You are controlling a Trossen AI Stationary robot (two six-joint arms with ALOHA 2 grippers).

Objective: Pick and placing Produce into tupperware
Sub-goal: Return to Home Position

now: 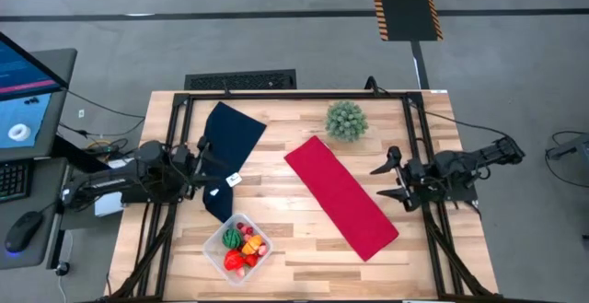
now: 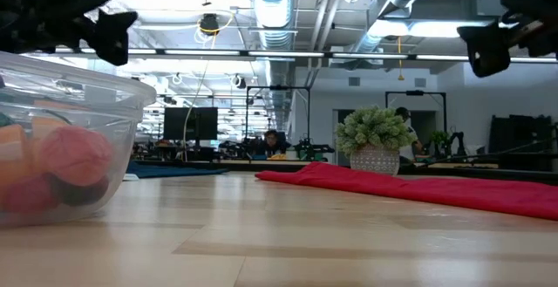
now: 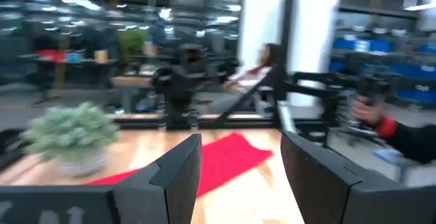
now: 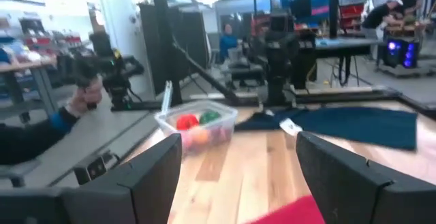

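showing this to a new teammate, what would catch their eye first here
The long red cloth lying diagonally across the middle of the table stands out most, with the spiky green plant ball just beyond its far end. Near the front edge on the left, the clear tupperware holds a bright heap of produce. Both arms wait at the table's sides, left tool and right tool open.
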